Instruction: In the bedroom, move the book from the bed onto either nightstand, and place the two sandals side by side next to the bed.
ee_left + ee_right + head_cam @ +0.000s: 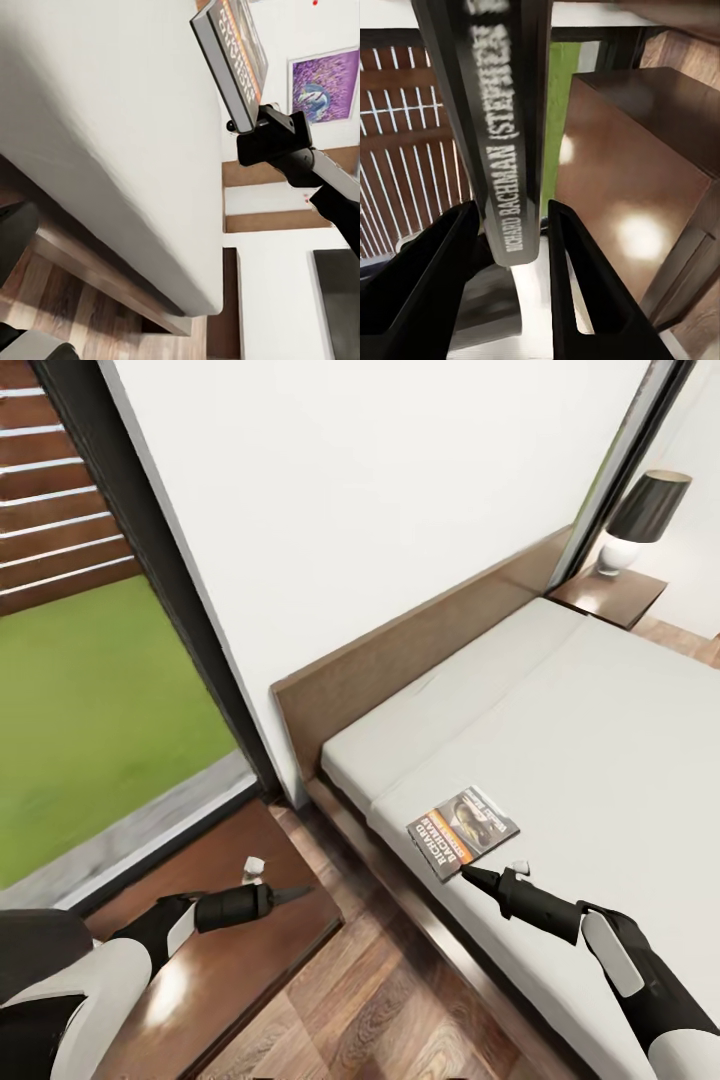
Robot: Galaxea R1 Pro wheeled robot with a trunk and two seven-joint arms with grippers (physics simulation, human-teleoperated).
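- The book (pixel 463 831) was held near the side edge of the bed (pixel 600 760), above the pale mattress, its dark cover with the orange band and white "Richard Bachman" lettering facing up in the head view.
- The right gripper (pixel 470 875) reached over the bed's edge and met the book at its near corner. In the right wrist view the two dark fingers (pixel 577 285) stood one on each side of the book's spine (pixel 502 150), closed against it, so the book was gripped edge-on.
- The left wrist view showed the same hold from the side: the book (pixel 232 60) roughly level, clear above the mattress (pixel 105 135) with the right gripper (pixel 251 124) clamped at one end.
- The left gripper (pixel 290 893) hovered over the glossy dark brown top of the near nightstand (pixel 240 970), which stood just beside the bed, between the bed frame and the dark-framed glass window (pixel 150 540). Its fingers looked drawn together to a thin point, but whether they were fully closed could not be told; they held nothing.
- A second nightstand (pixel 610 595) stood at the far side of the bed's headboard (pixel 420 640), carrying a lamp (pixel 640 520) with a dark shade and a white base.
- Brown wood-plank floor (pixel 370 1000) showed between the near nightstand and the bed frame.
- Green grass (pixel 90 710) and a slatted brown fence (pixel 60 510) lay beyond the window.
- A purple picture (pixel 322 86) hung on the far white wall in the left wrist view.
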